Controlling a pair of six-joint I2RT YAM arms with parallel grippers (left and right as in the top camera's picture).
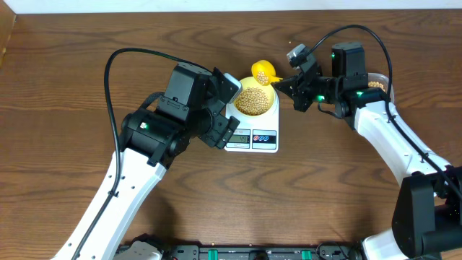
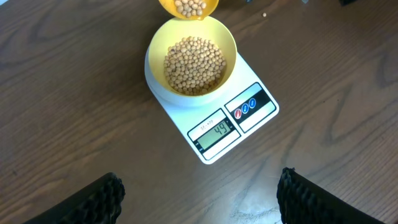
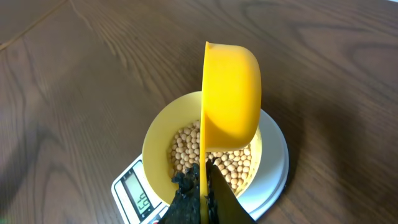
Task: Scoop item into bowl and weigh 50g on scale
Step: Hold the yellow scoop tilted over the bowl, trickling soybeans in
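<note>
The white scale [image 1: 253, 137] sits mid-table with the yellowish bowl [image 1: 254, 101] of tan beans [image 2: 194, 64] on it. Its display [image 2: 214, 131] reads 491. My right gripper [image 1: 291, 85] is shut on the handle of a yellow scoop [image 3: 230, 93], held tilted on its side over the bowl's far rim; beans lie in the scoop [image 2: 188, 7]. The bowl and beans also show in the right wrist view [image 3: 163, 140]. My left gripper [image 2: 199, 199] is open and empty, hovering at the left edge of the scale.
A clear tub of beans [image 1: 375, 83] stands at the far right behind my right arm. A single stray bean [image 2: 265, 14] lies on the wooden table beyond the scale.
</note>
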